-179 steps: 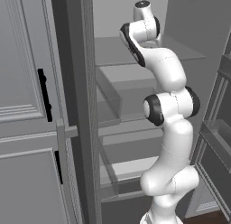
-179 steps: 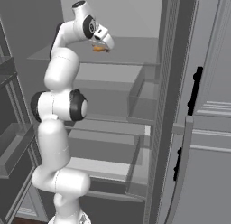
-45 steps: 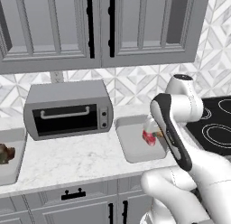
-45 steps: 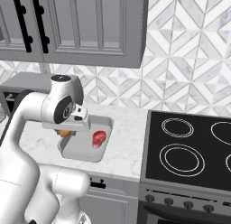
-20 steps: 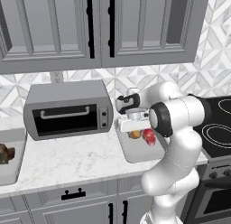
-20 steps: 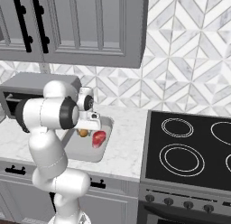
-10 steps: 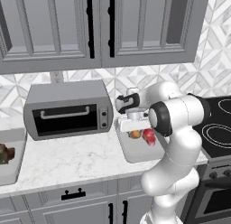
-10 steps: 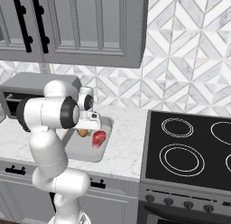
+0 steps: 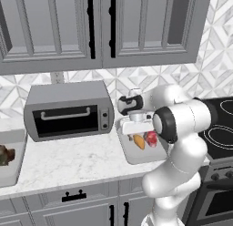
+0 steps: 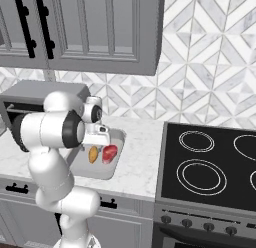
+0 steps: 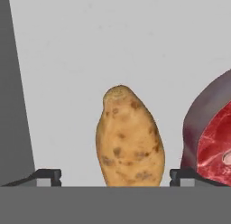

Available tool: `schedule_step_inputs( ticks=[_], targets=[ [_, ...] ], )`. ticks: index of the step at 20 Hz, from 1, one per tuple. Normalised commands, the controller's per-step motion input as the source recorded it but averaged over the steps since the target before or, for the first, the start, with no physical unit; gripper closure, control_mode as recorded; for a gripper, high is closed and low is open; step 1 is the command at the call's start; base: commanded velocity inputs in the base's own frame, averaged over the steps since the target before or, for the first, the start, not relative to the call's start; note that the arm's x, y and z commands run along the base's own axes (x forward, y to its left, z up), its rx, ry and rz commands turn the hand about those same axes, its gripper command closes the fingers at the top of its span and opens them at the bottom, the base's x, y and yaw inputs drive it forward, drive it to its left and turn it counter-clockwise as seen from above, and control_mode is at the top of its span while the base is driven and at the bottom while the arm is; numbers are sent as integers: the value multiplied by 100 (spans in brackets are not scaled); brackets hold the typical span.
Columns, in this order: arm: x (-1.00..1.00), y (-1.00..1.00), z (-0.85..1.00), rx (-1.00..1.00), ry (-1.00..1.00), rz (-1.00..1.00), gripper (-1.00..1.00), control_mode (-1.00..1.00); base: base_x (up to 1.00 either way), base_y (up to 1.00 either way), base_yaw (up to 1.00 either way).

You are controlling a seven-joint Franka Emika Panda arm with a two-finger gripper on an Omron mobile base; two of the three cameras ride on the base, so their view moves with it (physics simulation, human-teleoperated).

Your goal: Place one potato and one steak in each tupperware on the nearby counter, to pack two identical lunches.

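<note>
An orange-tan potato (image 9: 139, 141) (image 10: 93, 154) lies in the right grey tupperware (image 9: 136, 157) (image 10: 100, 171) beside a flat red-pink steak (image 9: 151, 138) (image 10: 109, 152). My gripper (image 9: 136, 128) (image 10: 98, 137) hangs just above them, pointing down. In the hand view the potato (image 11: 130, 139) rests on the tupperware floor (image 11: 90, 47) between my wide-apart fingertips (image 11: 48, 175), with a gap on each side; the gripper (image 11: 116, 177) is open. The steak (image 11: 212, 137) sits right of it. A second tupperware (image 9: 11, 168) at the far left holds a dark brown steak (image 9: 4, 154).
A grey toaster oven (image 9: 68, 110) (image 10: 30, 99) stands on the white marble counter (image 9: 68, 161) (image 10: 142, 162) left of the tray. A black stovetop (image 10: 210, 162) (image 9: 218, 129) lies to the right. Grey wall cabinets (image 9: 91, 29) hang overhead.
The jaws have opened and let go of the potato, which now lies in the tray beside the red steak. The arm has hardly moved.
</note>
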Motion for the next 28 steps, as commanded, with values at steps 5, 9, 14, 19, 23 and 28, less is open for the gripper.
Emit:
schedule_step_inputs(
  ticks=[5,9,14,19,23,28],
  targets=[
    [-74,-2,66,3,-5,-2,-100,-100,0,0,0],
    [-83,-2,86,3,-1,0,-100,-100,0,0,0],
    [-83,-9,62,0,-5,1,-100,-100,0,0,0],
    [-61,-2,1,0,-6,0,-100,-100,0,0,0],
    [-42,0,45,6,0,1,-100,-100,0,0,0],
    [-8,1,86,1,1,-2,-100,-100,0,0,0]
  ],
)
